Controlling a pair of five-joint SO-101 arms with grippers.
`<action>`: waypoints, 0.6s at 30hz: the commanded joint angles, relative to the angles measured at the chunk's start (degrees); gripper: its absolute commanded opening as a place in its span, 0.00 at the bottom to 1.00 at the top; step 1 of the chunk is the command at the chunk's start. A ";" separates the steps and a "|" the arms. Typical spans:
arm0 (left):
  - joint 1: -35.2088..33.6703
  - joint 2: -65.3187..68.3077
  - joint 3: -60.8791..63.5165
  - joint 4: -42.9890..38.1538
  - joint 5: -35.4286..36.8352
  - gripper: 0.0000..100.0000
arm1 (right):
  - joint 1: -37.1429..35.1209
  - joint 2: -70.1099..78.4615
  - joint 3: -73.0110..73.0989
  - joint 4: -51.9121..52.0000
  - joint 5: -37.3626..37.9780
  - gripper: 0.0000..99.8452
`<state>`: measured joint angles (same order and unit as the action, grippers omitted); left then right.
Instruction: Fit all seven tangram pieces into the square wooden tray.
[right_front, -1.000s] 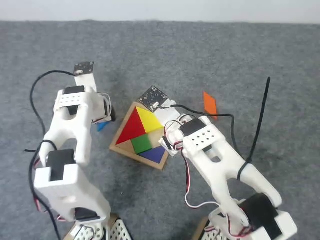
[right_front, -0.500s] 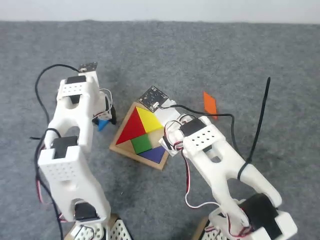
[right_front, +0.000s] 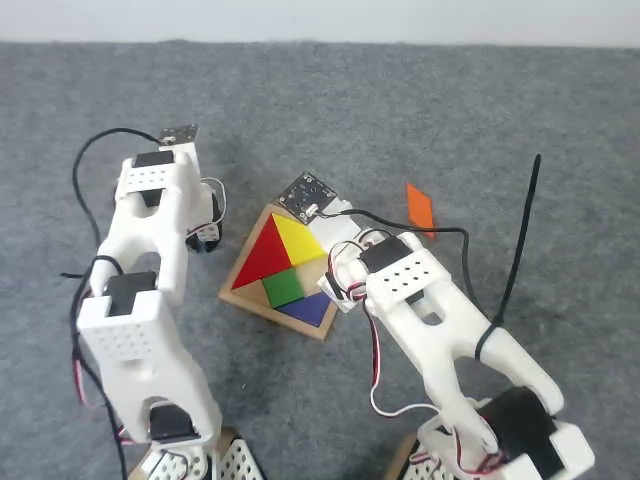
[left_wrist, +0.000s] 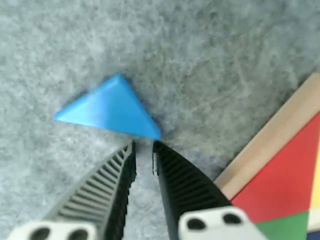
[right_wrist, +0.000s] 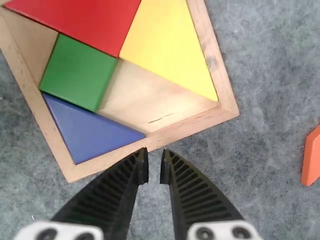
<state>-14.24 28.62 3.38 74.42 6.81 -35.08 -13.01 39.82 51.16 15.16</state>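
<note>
**Blue triangle lies just ahead of the left jaws, long edge facing them**

High view: the left gripper hangs over the table, just beside the wooden tray on the side of its red triangle. The right arm reaches over the tray's opposite side. An orange piece lies on the table beyond it, well apart from the left arm.

Left wrist view: the left jaws are drawn nearly together and hold nothing. The blue triangle lies flat on the table right in front of the tips, its nearest corner almost touching them. Its long edge faces the jaws and runs roughly across their closing line, with most of the piece off to one jaw's side. The tray's rim shows close by. Judged from this, a grasp calls for wider jaws, shifted toward the piece's middle.

Right wrist view: the right gripper has narrow, empty jaws poised at the tray rim beside the dark blue triangle, next to the unfilled gap. The left arm is clearly nearer the blue triangle.
</note>
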 joint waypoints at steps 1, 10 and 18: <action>-0.88 0.00 -1.36 2.64 -3.43 0.05 | 0.66 -3.30 -0.79 0.66 0.79 0.05; -0.18 -11.87 -4.70 8.00 -23.12 0.23 | 0.75 -6.37 0.00 1.01 0.97 0.05; -2.29 -3.60 -5.93 -4.92 -53.27 0.25 | 0.75 -8.31 0.88 1.01 0.97 0.05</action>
<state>-15.12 23.08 0.48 74.15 -35.38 -35.08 -18.20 41.05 51.60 15.16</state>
